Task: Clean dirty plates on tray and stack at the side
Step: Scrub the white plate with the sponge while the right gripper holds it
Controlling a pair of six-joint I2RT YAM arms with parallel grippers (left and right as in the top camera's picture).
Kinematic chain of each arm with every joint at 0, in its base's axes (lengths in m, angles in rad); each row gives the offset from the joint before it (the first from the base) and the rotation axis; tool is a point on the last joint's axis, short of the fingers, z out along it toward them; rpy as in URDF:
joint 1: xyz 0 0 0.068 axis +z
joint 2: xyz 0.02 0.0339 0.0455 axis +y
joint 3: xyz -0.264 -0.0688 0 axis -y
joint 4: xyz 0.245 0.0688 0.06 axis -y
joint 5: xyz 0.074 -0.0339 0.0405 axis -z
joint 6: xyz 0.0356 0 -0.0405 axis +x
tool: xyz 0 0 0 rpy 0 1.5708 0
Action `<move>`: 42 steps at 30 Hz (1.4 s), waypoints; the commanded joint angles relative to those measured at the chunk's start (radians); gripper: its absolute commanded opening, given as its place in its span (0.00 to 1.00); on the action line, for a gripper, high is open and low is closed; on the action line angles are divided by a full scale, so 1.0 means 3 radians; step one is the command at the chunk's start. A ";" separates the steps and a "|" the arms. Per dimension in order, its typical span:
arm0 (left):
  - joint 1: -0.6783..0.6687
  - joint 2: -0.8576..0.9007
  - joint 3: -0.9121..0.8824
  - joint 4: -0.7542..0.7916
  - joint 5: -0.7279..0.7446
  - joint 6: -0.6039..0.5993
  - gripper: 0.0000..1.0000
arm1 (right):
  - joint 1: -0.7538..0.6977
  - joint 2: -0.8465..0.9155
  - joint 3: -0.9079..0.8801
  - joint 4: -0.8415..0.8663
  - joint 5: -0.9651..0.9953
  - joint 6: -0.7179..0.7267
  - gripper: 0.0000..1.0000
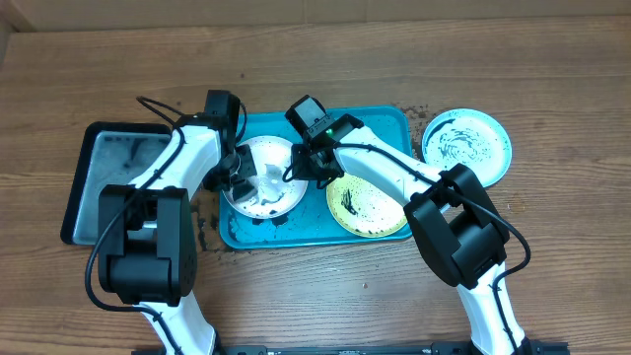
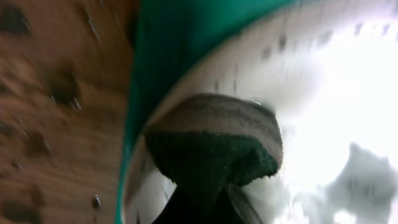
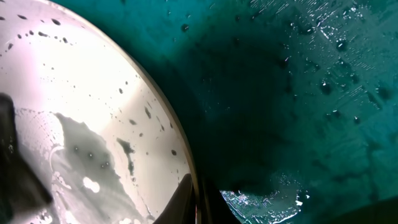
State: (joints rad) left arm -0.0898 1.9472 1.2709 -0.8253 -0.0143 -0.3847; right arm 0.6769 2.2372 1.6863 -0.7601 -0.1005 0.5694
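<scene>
The white round plastic plate (image 1: 268, 168), speckled dark and smeared, lies in the left half of the teal rectangular plastic tray (image 1: 380, 128). The left gripper (image 2: 205, 205) clamps a dark green sponge (image 2: 214, 140) against it; the right gripper (image 3: 196, 202) pinches its right rim.

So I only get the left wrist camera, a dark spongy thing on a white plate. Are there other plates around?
Observer: Yes, overhead a yellow-green plate lies beside the white plate on the teal tray.
Operator: Just those two?
Observer: No, a light blue plate sits off the tray, on the table to its right.
Operator: And the other arm?
Observer: The right claw is pinched on the white plate's rim.
</scene>
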 commanded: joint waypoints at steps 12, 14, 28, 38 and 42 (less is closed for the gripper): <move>-0.0043 0.0053 -0.0015 -0.0277 0.1736 0.0113 0.04 | 0.0008 0.0057 -0.0045 0.0009 0.0041 0.0005 0.04; -0.0033 0.0053 -0.0015 -0.0104 0.1617 0.0113 0.04 | 0.0008 0.0057 -0.0045 0.0008 0.0041 0.0005 0.04; 0.0689 0.0014 0.1139 -0.1047 0.0647 0.0113 0.04 | 0.0008 -0.0038 0.0045 -0.0038 0.0042 -0.0056 0.04; 0.1565 -0.0266 0.1666 -0.1603 0.0591 0.0113 0.04 | 0.0015 -0.0341 0.0375 -0.0280 0.0607 -0.0565 0.04; 0.1802 -0.0252 0.1625 -0.1654 0.0585 0.0074 0.04 | 0.0066 -0.0482 0.0778 -0.0584 0.1043 -0.0863 0.04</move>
State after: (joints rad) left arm 0.4232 1.8874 1.7489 -1.3197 0.1741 -0.3630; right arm 0.6807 2.1963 1.8175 -0.9131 0.0658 0.3954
